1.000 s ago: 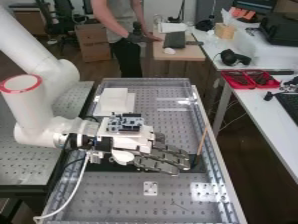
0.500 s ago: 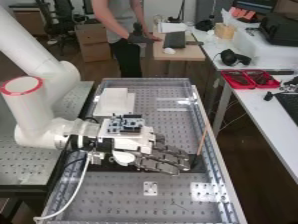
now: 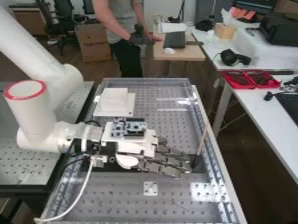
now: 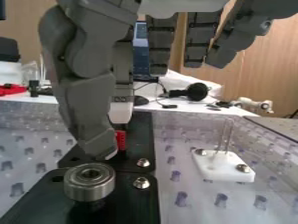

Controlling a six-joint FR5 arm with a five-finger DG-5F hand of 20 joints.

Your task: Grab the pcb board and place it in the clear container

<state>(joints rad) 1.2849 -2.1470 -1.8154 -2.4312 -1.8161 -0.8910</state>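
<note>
The robot arm (image 3: 33, 112) is white with a red ring (image 3: 42, 90), and the robot hand (image 3: 167, 161) is dark grey. A grid of dark holes dots the grey desk (image 3: 110, 197). The flat plate (image 4: 126, 205) is black, its screws (image 4: 141, 183) silvery, the round metal piece (image 4: 90, 185) silver-grey. The small bracket (image 4: 223, 168) and stepped block (image 3: 114, 101) are white. The trays (image 3: 249, 86) are red; the thin rod (image 3: 202, 141) is orange-brown.

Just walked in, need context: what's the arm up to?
The robot arm holds its hand low over a black plate on the bench, fingers extended, gripping nothing. A circuit board sits atop the hand's base; can't tell if it's the one to move. No board placed yet, as far as I can see.
</note>
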